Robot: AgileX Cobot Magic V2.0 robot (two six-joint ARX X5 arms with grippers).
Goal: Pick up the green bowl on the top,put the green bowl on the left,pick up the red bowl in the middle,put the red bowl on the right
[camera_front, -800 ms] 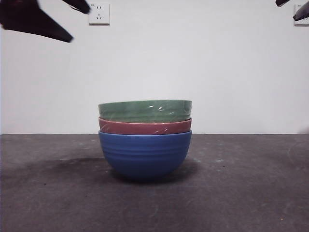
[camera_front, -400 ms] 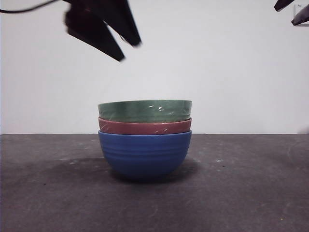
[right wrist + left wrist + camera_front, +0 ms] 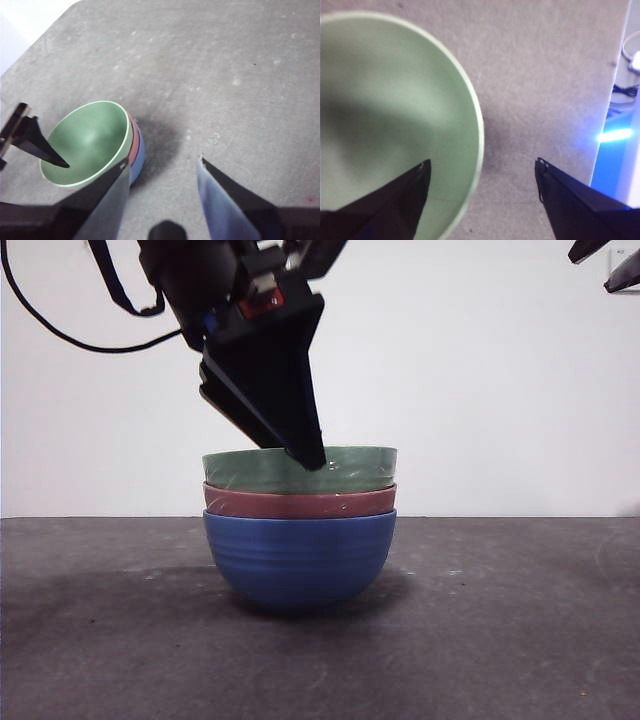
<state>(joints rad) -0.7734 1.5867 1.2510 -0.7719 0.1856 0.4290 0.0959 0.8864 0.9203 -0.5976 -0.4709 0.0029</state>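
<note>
The left tool is open wide over the rim of the green bowl, which sits on the red bowl in the bench's middle, while the right tool waits open.

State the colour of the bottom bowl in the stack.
Blue: the round ridged blue bowl carries the red and green ones, clearest in the front view.

setting: lab bench | cues: bare white wall, dark grey table (cables at edge)
</note>
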